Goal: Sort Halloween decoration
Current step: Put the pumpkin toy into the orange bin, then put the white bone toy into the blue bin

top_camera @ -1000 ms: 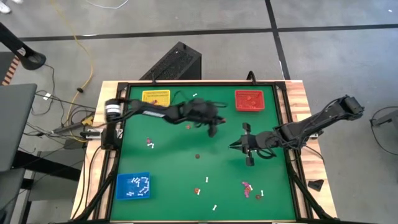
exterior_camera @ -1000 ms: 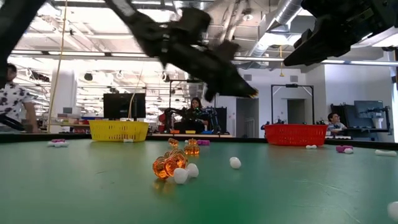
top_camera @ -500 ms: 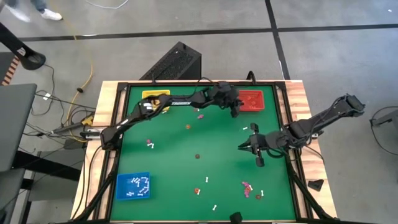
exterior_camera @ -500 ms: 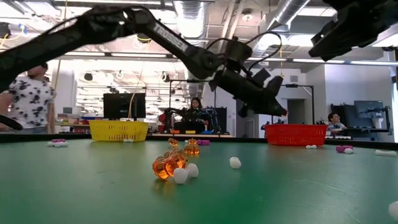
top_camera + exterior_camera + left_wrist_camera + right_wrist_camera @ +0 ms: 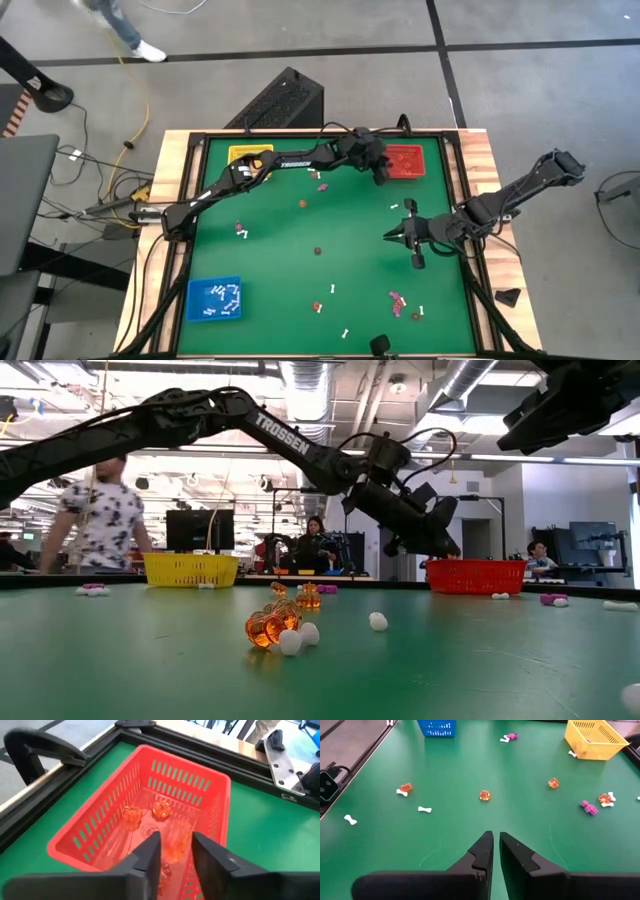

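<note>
Hovering over the red basket [image 5: 404, 161], the left claw [image 5: 172, 851] is parted, dropping an orange trinket [image 5: 176, 840]; many white bones [image 5: 424, 809] remain on the counter [image 5: 280, 250].

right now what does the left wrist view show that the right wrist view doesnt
Only the left wrist view: the red tray seen from above, with orange pumpkin trinkets lying inside it, and the left gripper over its near edge, jaws parted.

Only the right wrist view: the blue tray, the yellow tray, and loose trinkets on the mat: white bones, orange pumpkins and purple pieces. The right gripper hangs above the mat, jaws nearly together and holding nothing.

Both: the green mat and the table's dark edge frame.
</note>
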{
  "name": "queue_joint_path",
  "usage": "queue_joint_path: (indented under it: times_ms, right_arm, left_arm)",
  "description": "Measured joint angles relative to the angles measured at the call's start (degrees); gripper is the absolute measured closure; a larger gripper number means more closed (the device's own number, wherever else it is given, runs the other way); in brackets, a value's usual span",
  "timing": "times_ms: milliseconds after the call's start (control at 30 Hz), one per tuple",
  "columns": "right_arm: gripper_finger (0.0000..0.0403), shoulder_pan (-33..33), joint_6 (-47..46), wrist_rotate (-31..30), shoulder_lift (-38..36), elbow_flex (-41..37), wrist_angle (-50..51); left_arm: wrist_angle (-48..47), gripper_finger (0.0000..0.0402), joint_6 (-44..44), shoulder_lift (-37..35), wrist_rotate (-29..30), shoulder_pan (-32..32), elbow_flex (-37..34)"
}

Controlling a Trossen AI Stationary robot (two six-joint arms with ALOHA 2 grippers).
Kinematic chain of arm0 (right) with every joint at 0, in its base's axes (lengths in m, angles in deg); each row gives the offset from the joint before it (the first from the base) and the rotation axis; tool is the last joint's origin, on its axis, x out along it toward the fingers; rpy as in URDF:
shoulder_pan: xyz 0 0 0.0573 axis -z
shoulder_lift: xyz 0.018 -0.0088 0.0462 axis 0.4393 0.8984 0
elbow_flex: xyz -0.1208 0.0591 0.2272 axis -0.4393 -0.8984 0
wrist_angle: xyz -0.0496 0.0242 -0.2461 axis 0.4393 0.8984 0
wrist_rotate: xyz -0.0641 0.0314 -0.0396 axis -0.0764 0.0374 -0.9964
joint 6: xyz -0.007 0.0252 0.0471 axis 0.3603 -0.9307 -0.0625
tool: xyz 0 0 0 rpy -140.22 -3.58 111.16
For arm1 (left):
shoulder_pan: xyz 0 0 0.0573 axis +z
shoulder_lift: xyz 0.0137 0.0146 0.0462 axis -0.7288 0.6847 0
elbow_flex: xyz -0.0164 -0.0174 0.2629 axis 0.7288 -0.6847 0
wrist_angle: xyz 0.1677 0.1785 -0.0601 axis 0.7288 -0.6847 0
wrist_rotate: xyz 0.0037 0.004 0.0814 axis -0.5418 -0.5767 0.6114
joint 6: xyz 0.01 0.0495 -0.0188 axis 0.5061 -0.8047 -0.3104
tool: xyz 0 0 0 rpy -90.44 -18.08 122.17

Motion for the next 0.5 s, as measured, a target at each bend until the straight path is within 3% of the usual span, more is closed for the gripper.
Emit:
queue_joint_path:
  times_ms: [233,367,500]
  right_arm:
    - [0.034,0.0,-0.36,-0.03,0.0,0.0,-0.22]
    - [0.034,0.0,-0.4,-0.04,0.0,0.0,-0.27]
    - [0.034,0.0,-1.07,-0.04,0.0,0.0,-0.08]
  left_arm:
    - [-0.19,0.0238,0.7,-0.06,-0.11,0.0,0.0]
    - [-1.68,0.0232,-1.02,-1.47,-1.64,0.02,-0.02]
    - [-10.02,0.0233,-5.16,-6.75,-0.49,0.0,-0.04]
